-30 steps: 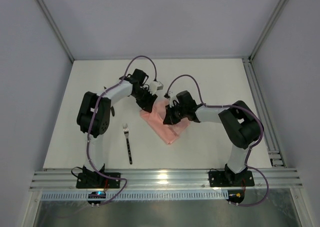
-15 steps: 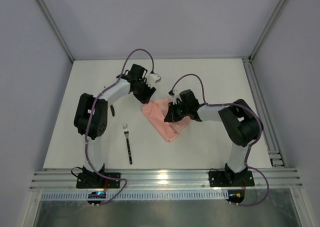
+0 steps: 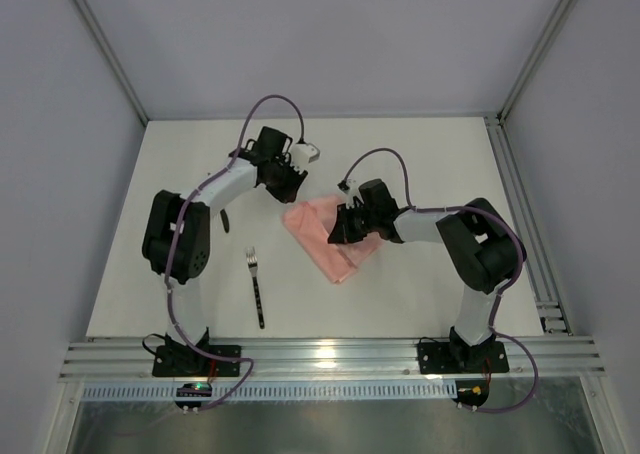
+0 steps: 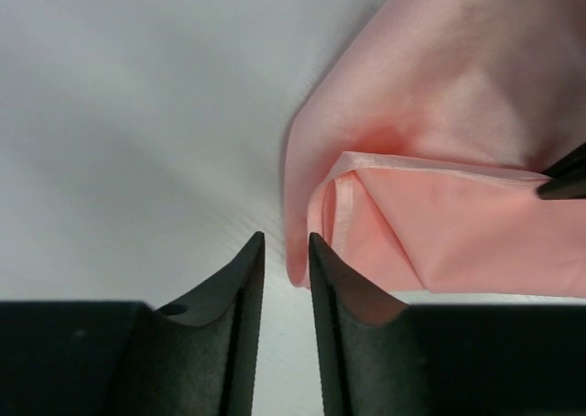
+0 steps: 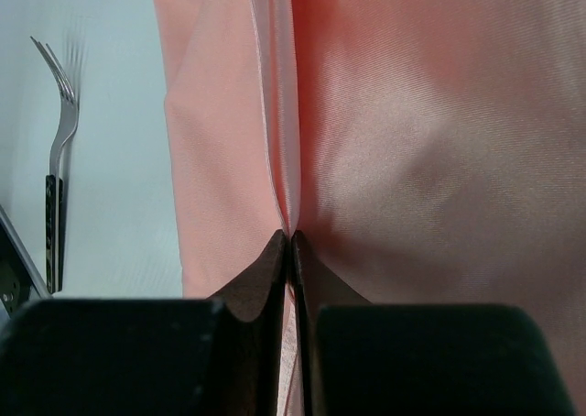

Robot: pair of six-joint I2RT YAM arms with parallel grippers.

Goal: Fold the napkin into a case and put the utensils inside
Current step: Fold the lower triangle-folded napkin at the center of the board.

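Napkin (image 3: 322, 236) lies partly folded at centre of the bench (image 3: 420, 154), folding not finished; right tool (image 5: 291, 240) pinches its fold, left tool (image 4: 285, 244) slightly spread, empty; fork (image 3: 256, 286) waits lower left.

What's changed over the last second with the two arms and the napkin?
The left gripper came off the napkin and drew back toward the far left, its jaws now slightly apart and empty. The right gripper stays pinched on a napkin fold, and the fork hasn't moved.
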